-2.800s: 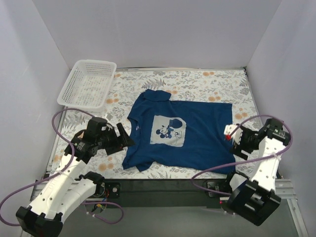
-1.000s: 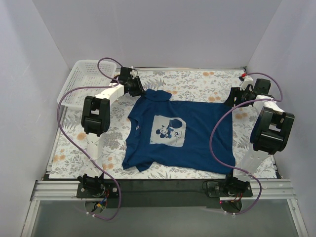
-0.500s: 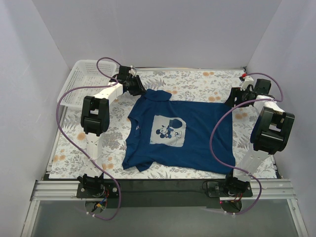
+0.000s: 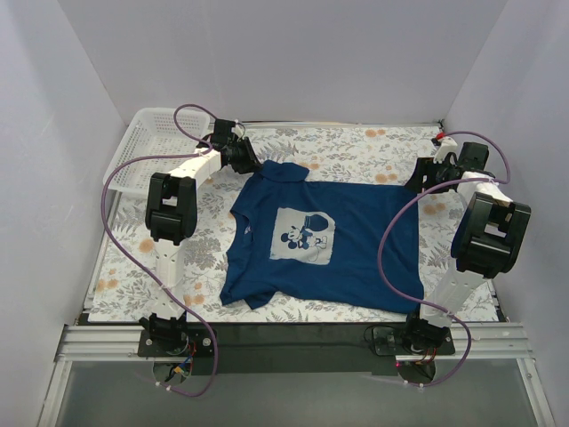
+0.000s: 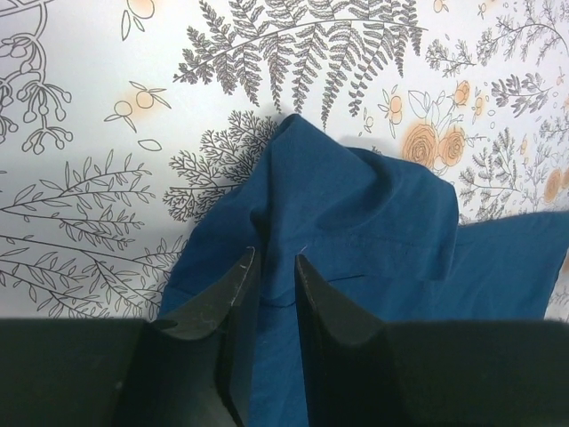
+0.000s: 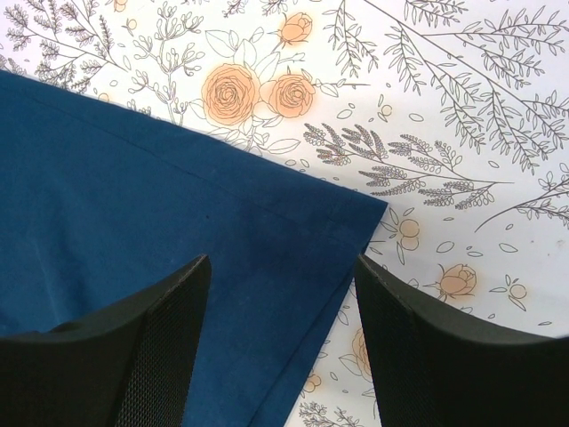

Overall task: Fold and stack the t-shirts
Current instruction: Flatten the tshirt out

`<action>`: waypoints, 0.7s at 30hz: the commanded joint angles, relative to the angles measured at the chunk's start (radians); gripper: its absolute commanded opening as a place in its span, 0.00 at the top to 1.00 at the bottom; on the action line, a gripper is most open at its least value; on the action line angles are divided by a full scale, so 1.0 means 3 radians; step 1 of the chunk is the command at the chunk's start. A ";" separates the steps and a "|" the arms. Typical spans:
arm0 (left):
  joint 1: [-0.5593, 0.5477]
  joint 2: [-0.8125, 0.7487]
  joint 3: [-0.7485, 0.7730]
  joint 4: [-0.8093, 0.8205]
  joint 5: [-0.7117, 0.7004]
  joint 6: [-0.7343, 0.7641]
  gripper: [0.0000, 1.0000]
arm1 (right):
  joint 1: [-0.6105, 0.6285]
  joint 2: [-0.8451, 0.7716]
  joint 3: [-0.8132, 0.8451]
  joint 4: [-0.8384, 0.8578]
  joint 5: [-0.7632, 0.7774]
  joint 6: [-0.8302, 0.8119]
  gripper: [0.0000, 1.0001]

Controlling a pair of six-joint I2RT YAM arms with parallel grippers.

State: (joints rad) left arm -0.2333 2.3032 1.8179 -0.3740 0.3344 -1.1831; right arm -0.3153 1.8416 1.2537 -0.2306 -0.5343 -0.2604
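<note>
The navy t-shirt (image 4: 364, 245) lies flat, chest print (image 4: 302, 234) up, on the floral cloth. My left gripper (image 4: 246, 160) sits at its far left shoulder, by the bunched sleeve. In the left wrist view the left gripper (image 5: 274, 258) is low over the rumpled blue fabric (image 5: 373, 222), its fingers only a narrow gap apart with cloth showing between them. My right gripper (image 4: 418, 178) is at the shirt's far right corner. In the right wrist view the right gripper (image 6: 280, 267) stands wide open over the hem corner (image 6: 356, 213), touching nothing.
A white mesh basket (image 4: 156, 151) stands at the far left corner, just beyond the left arm. The floral tablecloth (image 4: 356, 147) covers the table. White walls close in on three sides. Purple cables loop off both arms.
Since 2.8 s ago both arms have reached from the near edge out to the shirt's far corners. Over the last second the left jaws have narrowed a little; the right arm holds still.
</note>
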 commanded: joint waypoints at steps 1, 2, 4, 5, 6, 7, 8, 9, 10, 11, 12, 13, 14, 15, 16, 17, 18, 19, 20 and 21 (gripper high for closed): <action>-0.0020 0.0003 0.0148 -0.0052 0.0072 0.0017 0.78 | -0.0028 0.0043 0.0024 0.0089 -0.0070 0.0024 0.39; -0.0025 0.0003 0.0143 -0.0057 0.0077 0.0012 0.80 | -0.0028 0.0048 0.0024 0.0089 -0.0065 0.0029 0.39; -0.0025 0.0018 0.0158 -0.0067 0.0082 0.0012 0.81 | -0.0033 0.0054 0.0029 0.0089 -0.0070 0.0034 0.39; -0.0030 0.0023 0.0168 -0.0083 0.0082 0.0017 0.81 | -0.0033 0.0049 0.0029 0.0089 -0.0070 0.0034 0.39; -0.0030 0.0023 0.0173 -0.0088 0.0082 0.0022 0.81 | -0.0033 0.0054 0.0029 0.0084 -0.0075 0.0034 0.39; -0.0030 0.0039 0.0178 -0.0093 0.0067 0.0022 0.81 | -0.0033 0.0054 0.0029 0.0089 -0.0075 0.0034 0.39; -0.0030 0.0044 0.0184 -0.0103 0.0056 0.0027 0.80 | -0.0038 0.0049 0.0029 0.0089 -0.0075 0.0039 0.39; -0.0030 0.0049 0.0189 -0.0108 0.0056 0.0032 0.80 | -0.0043 0.0054 0.0034 0.0089 -0.0080 0.0040 0.39; -0.0030 0.0054 0.0194 -0.0113 0.0056 0.0037 0.80 | -0.0043 0.0049 0.0029 0.0089 -0.0085 0.0045 0.39; -0.0035 0.0064 0.0204 -0.0118 0.0051 0.0037 0.79 | -0.0043 0.0048 0.0029 0.0089 -0.0091 0.0045 0.39; -0.0035 0.0069 0.0204 -0.0118 0.0056 0.0037 0.79 | -0.0048 0.0048 0.0029 0.0084 -0.0091 0.0045 0.39; -0.0035 0.0074 0.0209 -0.0118 0.0067 0.0037 0.79 | -0.0048 0.0054 0.0029 0.0089 -0.0086 0.0050 0.39; -0.0035 0.0075 0.0214 -0.0113 0.0077 0.0037 0.80 | -0.0048 0.0049 0.0029 0.0089 -0.0085 0.0050 0.39; -0.0040 0.0080 0.0219 -0.0118 0.0082 0.0037 0.81 | -0.0048 0.0054 0.0029 0.0089 -0.0085 0.0050 0.39; -0.0041 0.0085 0.0219 -0.0118 0.0087 0.0032 0.82 | -0.0048 0.0054 0.0029 0.0084 -0.0091 0.0050 0.39; -0.0046 0.0090 0.0235 -0.0124 0.0097 0.0032 0.82 | -0.0053 0.0054 0.0029 0.0078 -0.0091 0.0050 0.39; -0.0051 0.0095 0.0255 -0.0129 0.0102 0.0032 0.83 | -0.0054 0.0054 0.0029 0.0083 -0.0091 0.0045 0.39; -0.0056 0.0100 0.0260 -0.0139 0.0102 0.0042 0.84 | -0.0054 0.0054 0.0029 0.0083 -0.0086 0.0045 0.39; -0.0061 0.0100 0.0265 -0.0144 0.0113 0.0042 0.85 | -0.0054 0.0059 0.0029 0.0083 -0.0080 0.0045 0.39; -0.0061 0.0105 0.0275 -0.0144 0.0138 0.0042 0.87 | -0.0054 0.0064 0.0034 0.0078 -0.0080 0.0045 0.39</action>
State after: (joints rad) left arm -0.2413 2.3352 1.8561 -0.4057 0.3489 -1.1828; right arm -0.3225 1.8545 1.2537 -0.2287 -0.5381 -0.2565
